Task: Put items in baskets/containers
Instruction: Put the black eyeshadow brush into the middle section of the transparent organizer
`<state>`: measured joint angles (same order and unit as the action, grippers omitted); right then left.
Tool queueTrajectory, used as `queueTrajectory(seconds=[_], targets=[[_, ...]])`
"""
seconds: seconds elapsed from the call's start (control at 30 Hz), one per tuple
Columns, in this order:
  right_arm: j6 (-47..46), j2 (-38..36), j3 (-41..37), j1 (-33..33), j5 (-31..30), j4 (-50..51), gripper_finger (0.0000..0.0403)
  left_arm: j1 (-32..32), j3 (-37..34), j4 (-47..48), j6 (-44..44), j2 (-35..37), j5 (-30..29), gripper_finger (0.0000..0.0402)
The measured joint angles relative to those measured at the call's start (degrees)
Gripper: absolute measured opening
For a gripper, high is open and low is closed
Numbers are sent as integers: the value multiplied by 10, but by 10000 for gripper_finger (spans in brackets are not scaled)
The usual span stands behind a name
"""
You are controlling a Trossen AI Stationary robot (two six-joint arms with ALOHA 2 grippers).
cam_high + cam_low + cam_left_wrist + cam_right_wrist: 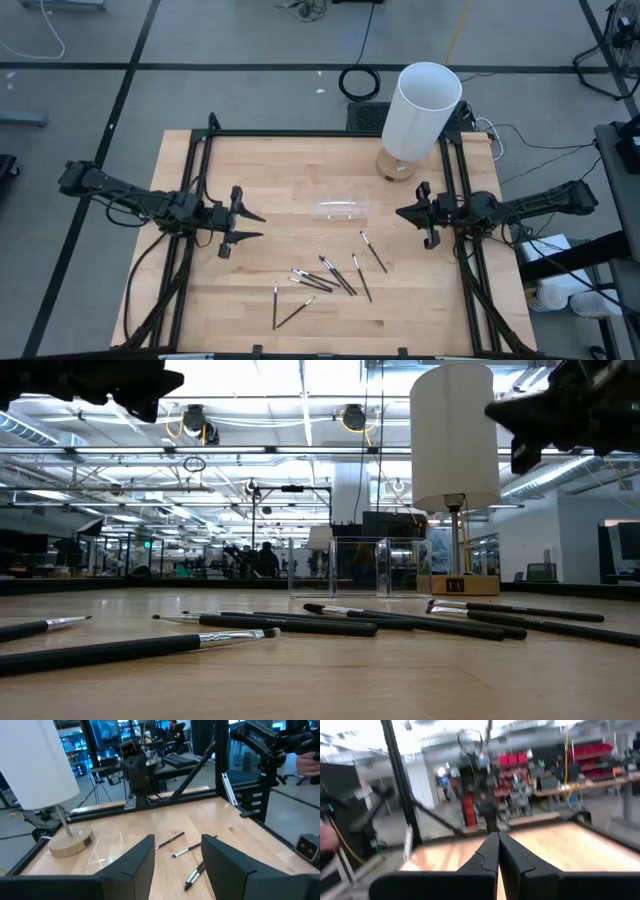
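On the wooden table [250, 170] we count about nine thin dark sticks [340, 277] with pale tips, lying loose in a scatter on the near half, several crossing or touching one another and one set a little apart toward the right arm. The clear tray [341, 210] rests beyond the scatter, near the table's middle, and nothing lies in it. A tall white cylinder [420, 110] on a round wooden base [394, 166] stands at the far edge. We find the left gripper [250, 226] above the table's left side, fingers spread and holding nothing. The right gripper [402, 213] hangs at the right side, fingers pressed together, empty.
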<state>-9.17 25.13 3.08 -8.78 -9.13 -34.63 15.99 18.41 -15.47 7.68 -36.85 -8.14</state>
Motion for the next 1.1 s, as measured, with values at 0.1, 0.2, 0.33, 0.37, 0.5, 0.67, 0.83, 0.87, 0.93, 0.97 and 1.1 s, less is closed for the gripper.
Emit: queueTrajectory(seconds=[0.1, 0.2, 0.33, 0.37, 0.5, 0.67, 0.83, 0.87, 0.93, 0.97, 1.1], targets=[[8, 38, 60, -20, 0, 105, 0, 0, 0, -21, 1, 0, 0, 170], [0, 89, 170, -59, -15, 209, 0, 0, 0, -31, 7, 0, 0, 170], [-61, 203, 316, -134, -58, 429, 0, 0, 0, -27, 25, 0, 0, 170], [-83, 234, 358, -154, -76, 484, 0, -1, 0, -26, 30, 0, -1, 170], [-189, 373, 527, -212, -154, 731, 0, -2, 0, -29, 32, 0, -11, 170], [-251, 523, 691, -215, -198, 921, 0, -3, 0, -40, 28, 0, -14, 170], [-282, 604, 741, -167, -156, 957, 1, -3, 0, -42, -12, 0, -14, 170], [-284, 612, 742, -154, -130, 952, 3, -3, 0, -41, -19, 0, -14, 170], [-291, 631, 744, -130, -66, 957, 15, -3, 0, -43, -37, 0, -13, 170], [-293, 642, 743, -119, -35, 962, 25, -3, 0, -44, -45, 0, -13, 170], [-289, 681, 742, -85, 2, 968, 83, -3, 0, -45, -76, 0, -13, 170]])
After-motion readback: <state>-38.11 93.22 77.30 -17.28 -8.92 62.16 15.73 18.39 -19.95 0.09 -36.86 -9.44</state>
